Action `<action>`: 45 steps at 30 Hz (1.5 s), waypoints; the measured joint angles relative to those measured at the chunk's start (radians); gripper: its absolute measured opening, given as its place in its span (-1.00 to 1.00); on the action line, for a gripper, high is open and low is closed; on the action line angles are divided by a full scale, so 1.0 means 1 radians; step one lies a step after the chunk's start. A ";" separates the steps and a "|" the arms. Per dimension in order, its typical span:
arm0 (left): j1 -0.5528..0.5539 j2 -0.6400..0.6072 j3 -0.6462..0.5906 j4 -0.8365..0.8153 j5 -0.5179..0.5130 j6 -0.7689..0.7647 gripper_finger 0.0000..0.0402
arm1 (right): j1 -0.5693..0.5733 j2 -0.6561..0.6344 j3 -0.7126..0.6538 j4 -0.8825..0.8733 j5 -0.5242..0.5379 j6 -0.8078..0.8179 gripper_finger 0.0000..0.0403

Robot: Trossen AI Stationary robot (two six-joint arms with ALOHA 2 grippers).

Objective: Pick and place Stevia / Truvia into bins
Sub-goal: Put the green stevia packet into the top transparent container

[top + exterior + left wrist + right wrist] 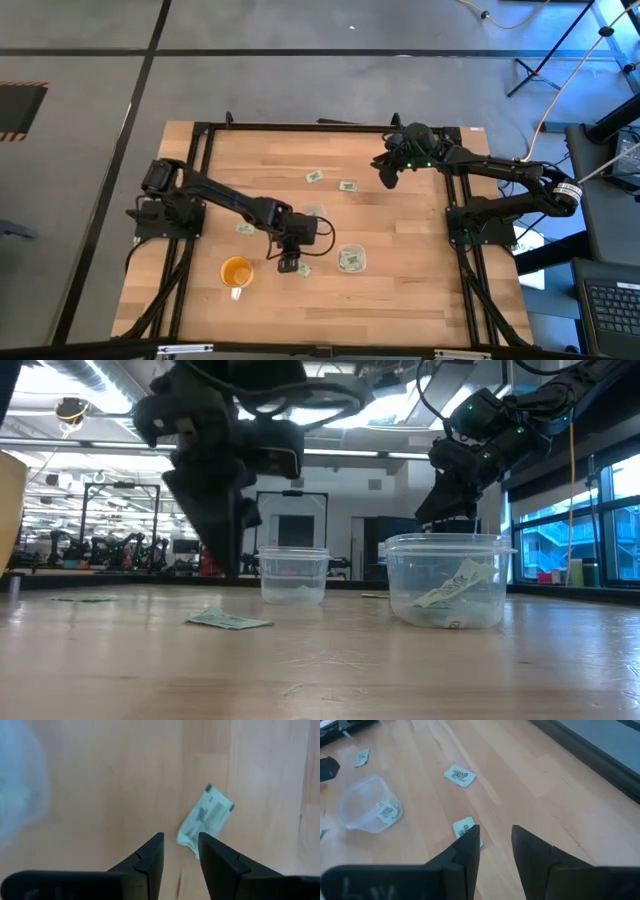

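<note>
Lying beside left end effector (180, 851): packet (206, 821).

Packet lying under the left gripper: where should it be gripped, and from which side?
From straight above. The packet lies flat on the table, so the open left gripper should straddle its narrow width, fingers closing on its long edges.

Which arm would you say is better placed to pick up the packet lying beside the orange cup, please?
The left. Its hand hangs just over that packet, fingers open, with the packet right at the fingertips in its wrist view. The right hand is raised at the table's far side, nearer the two far packets.
</note>
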 joint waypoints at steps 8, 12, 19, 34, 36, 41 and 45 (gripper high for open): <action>0.000 0.033 0.000 0.020 0.029 0.025 -0.42 | 0.000 0.000 0.000 -0.016 0.000 -0.006 -0.42; -0.001 0.057 0.001 0.033 0.048 0.026 -0.42 | 0.000 0.000 0.000 -0.026 0.000 -0.006 -0.42; -0.004 0.101 0.002 0.031 0.101 0.029 -0.42 | 0.000 0.000 0.000 -0.037 0.000 -0.006 -0.42; -0.019 0.109 0.002 0.025 0.088 0.045 -0.67 | 0.000 0.000 0.000 -0.040 0.000 -0.003 -0.42; -0.019 0.110 0.002 0.024 0.088 0.049 -0.72 | 0.000 0.000 0.000 -0.040 0.000 -0.003 -0.42; -0.019 0.111 0.001 0.020 0.088 0.080 -0.87 | 0.000 0.000 0.000 -0.040 0.000 -0.005 -0.42; -0.017 0.111 0.001 0.000 0.118 0.080 -0.98 | 0.000 0.000 0.000 -0.040 0.000 -0.006 -0.42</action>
